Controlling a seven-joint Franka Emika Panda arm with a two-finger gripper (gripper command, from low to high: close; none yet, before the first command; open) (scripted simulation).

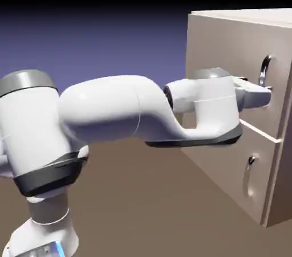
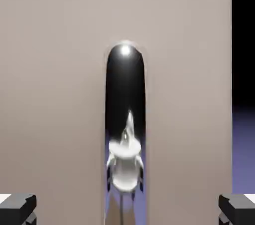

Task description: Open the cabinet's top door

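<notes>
The beige cabinet stands at the exterior view's right. Its top door is the larger upper panel and carries a curved silver handle. My gripper is at the lower part of that handle, close to the panel. In the hand view the top door fills the picture and the mirror-like handle runs upright in the middle. The gripper is open: its two grey fingertips sit far apart at the bottom corners, with the handle between them and untouched. The door looks flush with the cabinet.
Below the top door is a shorter lower panel with its own small handle. The cabinet's right edge shows in the hand view, with dark backdrop beyond. My white arm spans the exterior view above the brown table.
</notes>
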